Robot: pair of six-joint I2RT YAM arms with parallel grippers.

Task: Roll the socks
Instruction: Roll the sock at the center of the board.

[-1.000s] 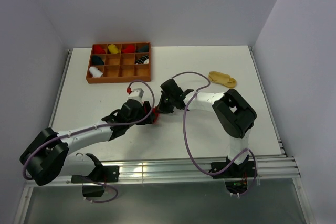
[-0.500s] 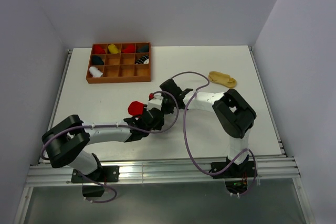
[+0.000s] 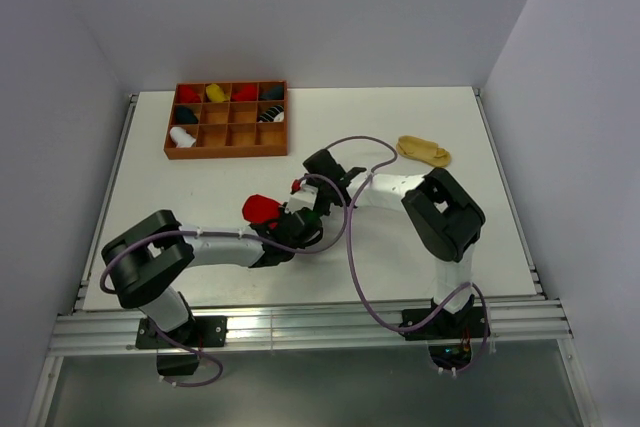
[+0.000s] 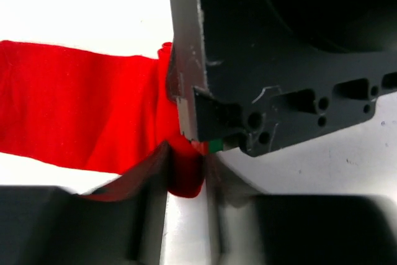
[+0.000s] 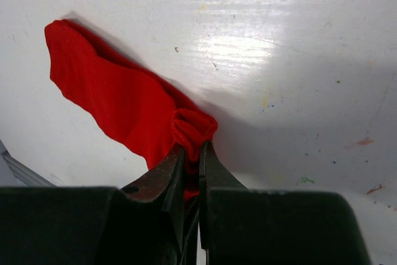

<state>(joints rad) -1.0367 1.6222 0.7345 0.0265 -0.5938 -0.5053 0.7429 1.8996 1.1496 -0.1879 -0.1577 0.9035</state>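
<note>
Looking at the right claw (image 5: 191, 153) first: its two fingers are pinched together on a bunched-up end of the red sock (image 5: 118, 100), and a little wad of fabric pokes out just past the tips. The rest of the sock runs away from that claw, up and to the left in its wrist view, lying flat on the white table (image 5: 298, 60). The left claw (image 4: 184, 181) is crowded in just beside the other one. Its own wrist view shows a fold of the same red fabric going down between its blurry fingers, so it looks clamped on the red sock too. The long flat part stretches off to the left of that claw. From above, both claws meet near the middle of the table, with a red lump of sock just to the left of the left claw. The tan-yellow sock (image 3: 424, 151) lies loose and flat, well apart from both claws, off to the right and farther back than the right claw. The wooden tray (image 3: 228, 154) sits well beyond the left claw at the back left, with rolled bundles (image 3: 182, 135) in some compartments.
</note>
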